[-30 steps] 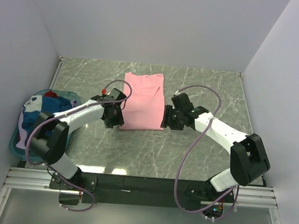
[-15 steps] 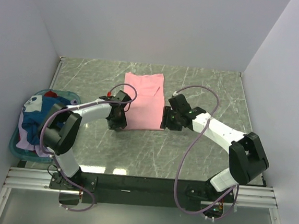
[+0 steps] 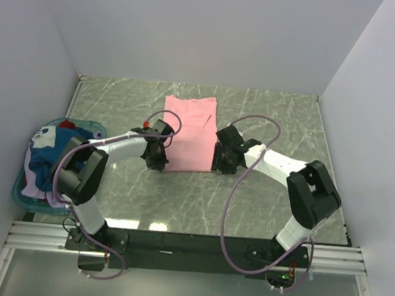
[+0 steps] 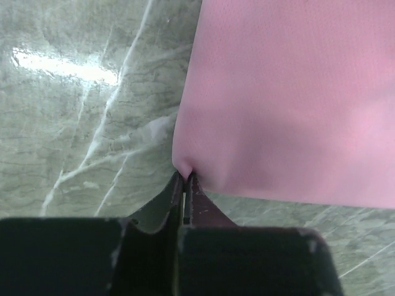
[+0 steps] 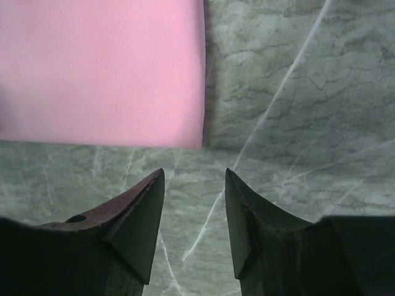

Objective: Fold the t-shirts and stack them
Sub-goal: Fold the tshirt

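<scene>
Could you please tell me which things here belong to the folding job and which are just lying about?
Job: pink t-shirt; bunched shirts, blue, white and red; left gripper, shut on the pink t-shirt's corner; right gripper, open.
Lying about: teal basket holding the bunch; table.

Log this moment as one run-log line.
left end effector: shut on corner of light pink cloth t-shirt | right end effector: open, short of other near corner

Pink t-shirt (image 4: 290, 92) cut off by left wrist view's edges
</scene>
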Robot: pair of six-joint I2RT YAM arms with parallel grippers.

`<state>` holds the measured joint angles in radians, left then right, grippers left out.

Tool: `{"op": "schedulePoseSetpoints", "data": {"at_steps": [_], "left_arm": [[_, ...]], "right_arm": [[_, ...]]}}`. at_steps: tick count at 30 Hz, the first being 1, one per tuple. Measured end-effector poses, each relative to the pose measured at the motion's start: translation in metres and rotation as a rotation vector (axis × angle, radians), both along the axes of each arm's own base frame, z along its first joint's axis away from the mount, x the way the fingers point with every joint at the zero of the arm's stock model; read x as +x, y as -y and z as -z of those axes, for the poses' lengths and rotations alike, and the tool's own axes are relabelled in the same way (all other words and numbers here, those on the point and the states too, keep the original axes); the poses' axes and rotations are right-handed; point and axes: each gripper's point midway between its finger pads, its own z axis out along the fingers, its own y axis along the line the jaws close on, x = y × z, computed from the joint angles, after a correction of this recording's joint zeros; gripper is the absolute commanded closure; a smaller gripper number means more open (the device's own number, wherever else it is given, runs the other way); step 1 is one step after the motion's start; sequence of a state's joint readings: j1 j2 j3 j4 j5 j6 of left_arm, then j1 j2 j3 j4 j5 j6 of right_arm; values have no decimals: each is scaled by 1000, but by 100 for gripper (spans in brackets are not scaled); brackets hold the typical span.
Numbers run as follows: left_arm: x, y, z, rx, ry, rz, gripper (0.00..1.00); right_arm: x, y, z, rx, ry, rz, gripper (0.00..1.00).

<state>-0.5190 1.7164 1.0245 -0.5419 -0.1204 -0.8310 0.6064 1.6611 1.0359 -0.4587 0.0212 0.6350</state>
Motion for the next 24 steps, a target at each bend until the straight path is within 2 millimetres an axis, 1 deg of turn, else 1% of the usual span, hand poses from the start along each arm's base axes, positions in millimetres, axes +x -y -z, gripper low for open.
{"op": "schedulePoseSetpoints", "data": {"at_steps": [6,9,12,18,24], "left_arm": [[-3,1,-1,-26,18,3,99],[-6,2,-1,-40,18,7,99],[-9,2,-1,-45,15,9,99],[-10,3,-1,-51,10,12,99],[-13,4,-1,-55,2,15,99]], "right_arm": [[8,-7,8,2,-23,32,54],[14,-12,10,9,-28,46,59],[19,-15,14,5,-35,57,62],[23,-12,24,-28,-47,84,63],[25,-8,25,-50,-38,99,63]]}}
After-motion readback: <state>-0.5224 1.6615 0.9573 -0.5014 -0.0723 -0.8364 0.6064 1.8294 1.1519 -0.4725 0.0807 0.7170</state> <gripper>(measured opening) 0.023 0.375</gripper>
